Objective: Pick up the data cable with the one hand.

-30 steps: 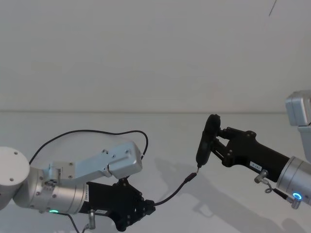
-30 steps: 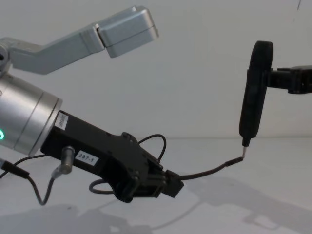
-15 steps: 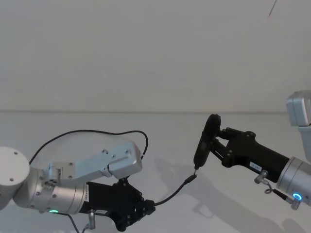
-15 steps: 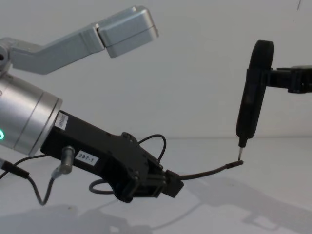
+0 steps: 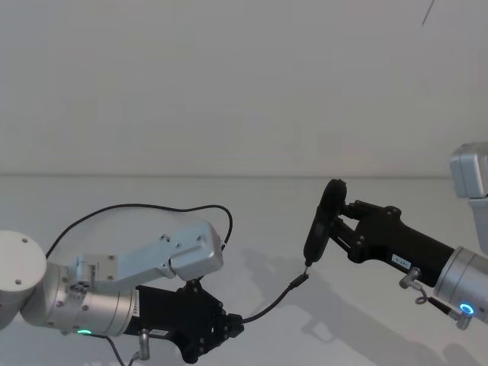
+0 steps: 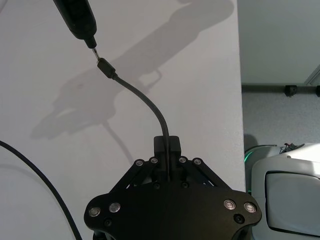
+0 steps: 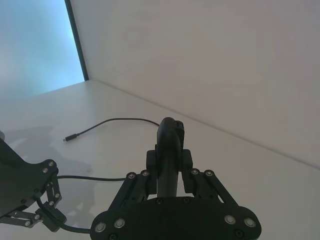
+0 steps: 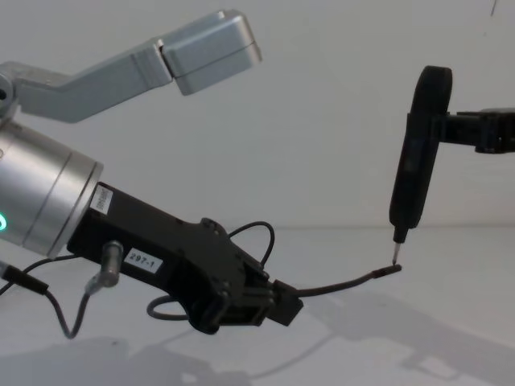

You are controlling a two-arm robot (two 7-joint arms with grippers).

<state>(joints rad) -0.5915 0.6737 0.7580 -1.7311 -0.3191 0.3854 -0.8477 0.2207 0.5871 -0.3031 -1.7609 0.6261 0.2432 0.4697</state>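
Already the black two-jaw left gripper (image 8: 269, 304) pinches the thin black data cable (image 8: 338, 283), lifted; next, raise it clear.

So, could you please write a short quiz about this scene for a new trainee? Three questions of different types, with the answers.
1. True or false: the left gripper is shut on the data cable.
2. Multiple choice: what does the right gripper hold? A) a cup B) a black pen-like tool C) nothing
3. Fill in: the tool's metal tip sits just above the cable's free ____.

Key: 1. True. 2. B. 3. plug; in the chest view, whether they touch cannot be told.
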